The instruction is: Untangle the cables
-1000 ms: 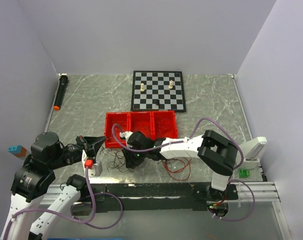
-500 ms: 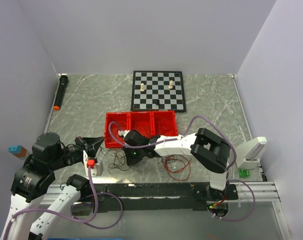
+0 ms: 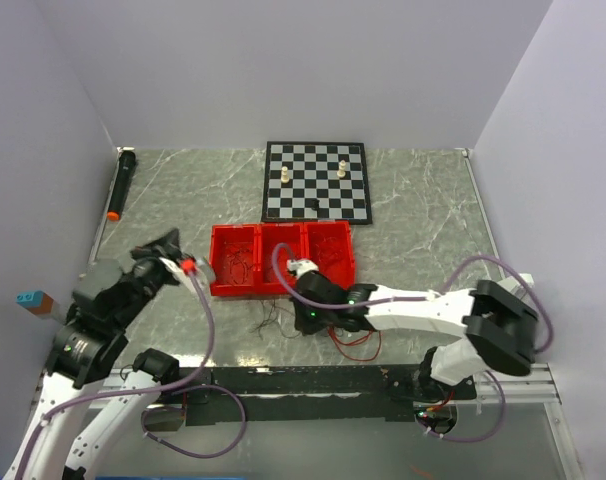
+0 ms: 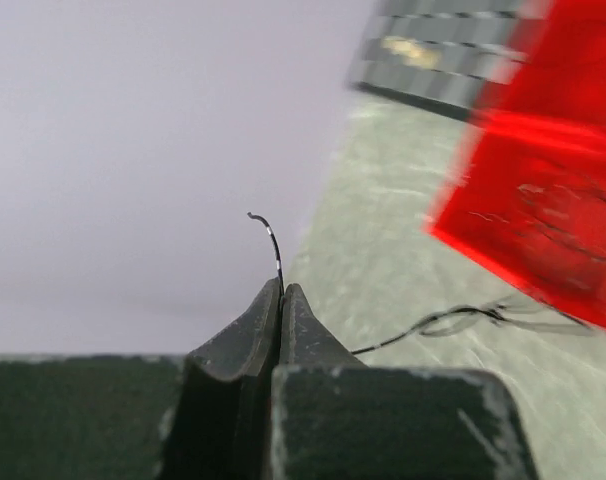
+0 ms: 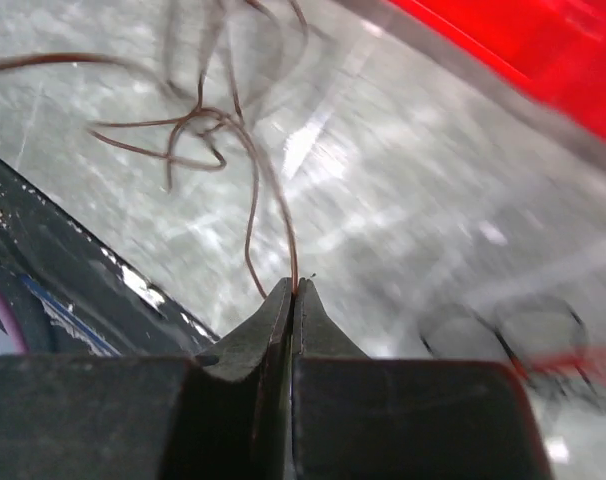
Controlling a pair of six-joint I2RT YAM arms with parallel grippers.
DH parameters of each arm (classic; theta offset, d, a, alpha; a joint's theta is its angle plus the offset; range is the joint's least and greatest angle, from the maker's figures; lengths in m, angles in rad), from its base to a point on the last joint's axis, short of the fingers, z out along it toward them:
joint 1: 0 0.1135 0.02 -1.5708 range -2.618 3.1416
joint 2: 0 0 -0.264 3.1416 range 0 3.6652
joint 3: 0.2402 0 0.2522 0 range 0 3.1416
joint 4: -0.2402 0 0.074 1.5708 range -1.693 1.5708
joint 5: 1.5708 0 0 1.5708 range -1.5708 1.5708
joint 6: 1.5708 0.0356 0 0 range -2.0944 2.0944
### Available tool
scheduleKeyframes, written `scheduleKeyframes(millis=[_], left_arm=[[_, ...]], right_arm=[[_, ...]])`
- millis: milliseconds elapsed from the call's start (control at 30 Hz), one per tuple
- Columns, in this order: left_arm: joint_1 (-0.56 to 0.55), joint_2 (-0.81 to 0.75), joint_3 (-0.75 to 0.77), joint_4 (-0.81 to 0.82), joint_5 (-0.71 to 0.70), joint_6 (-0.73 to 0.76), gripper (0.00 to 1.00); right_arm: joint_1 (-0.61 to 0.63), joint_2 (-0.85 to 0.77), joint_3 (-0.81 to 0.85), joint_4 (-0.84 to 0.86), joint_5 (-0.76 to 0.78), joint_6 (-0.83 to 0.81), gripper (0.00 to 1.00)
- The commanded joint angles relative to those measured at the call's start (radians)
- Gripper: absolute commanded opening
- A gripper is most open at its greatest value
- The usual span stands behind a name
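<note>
Since a second ago the left tool (image 4: 281,291), clamped on a thin dark wire (image 4: 275,245), has swung up toward the frame's left, and the right tool (image 5: 294,288) has snapped shut on a brown strand (image 5: 280,210). The cables (image 3: 276,321) lie on the surface (image 3: 433,210) at lower centre, just below the red tray (image 3: 283,226). A slow, even pull apart should open the loops rather than tighten a knot.

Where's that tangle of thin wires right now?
In the overhead view the thin wires lie on the table near the arms' bases, just in front of the red tray. The right gripper pinches one brown strand.
</note>
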Motion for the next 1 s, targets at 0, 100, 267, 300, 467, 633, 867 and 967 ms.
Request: scheduleKeyframes(millis=[0, 100, 267, 300, 467, 633, 867, 967], left_arm=[[0.024, -0.057, 0.168, 0.304, -0.303, -0.286, 0.01], [0.024, -0.008, 0.243, 0.369, -0.357, -0.372, 0.01], [0.024, 0.028, 0.339, 0.459, -0.399, -0.424, 0.01], [0.024, 0.040, 0.366, 0.456, -0.396, -0.432, 0.01], [0.024, 0.086, 0.503, 0.237, -0.091, -0.499, 0.15], [0.024, 0.088, 0.506, 0.085, 0.199, -0.530, 0.28], [0.024, 0.149, 0.485, 0.008, 0.304, -0.553, 0.12], [0.025, 0.146, 0.423, -0.031, 0.370, -0.510, 0.01]], right_arm=[[-0.005, -0.116, -0.091, -0.085, 0.125, 0.106, 0.00], [-0.005, -0.142, -0.140, -0.136, 0.157, 0.150, 0.00], [-0.005, -0.173, -0.172, -0.171, 0.185, 0.187, 0.00], [-0.005, -0.168, -0.174, -0.174, 0.187, 0.184, 0.00], [-0.005, -0.206, -0.198, -0.118, 0.176, 0.156, 0.00], [0.011, -0.375, -0.267, 0.043, 0.139, 0.057, 0.00], [0.015, -0.522, -0.291, 0.155, 0.098, -0.064, 0.00], [0.017, -0.498, -0.271, 0.148, 0.082, -0.077, 0.00]])
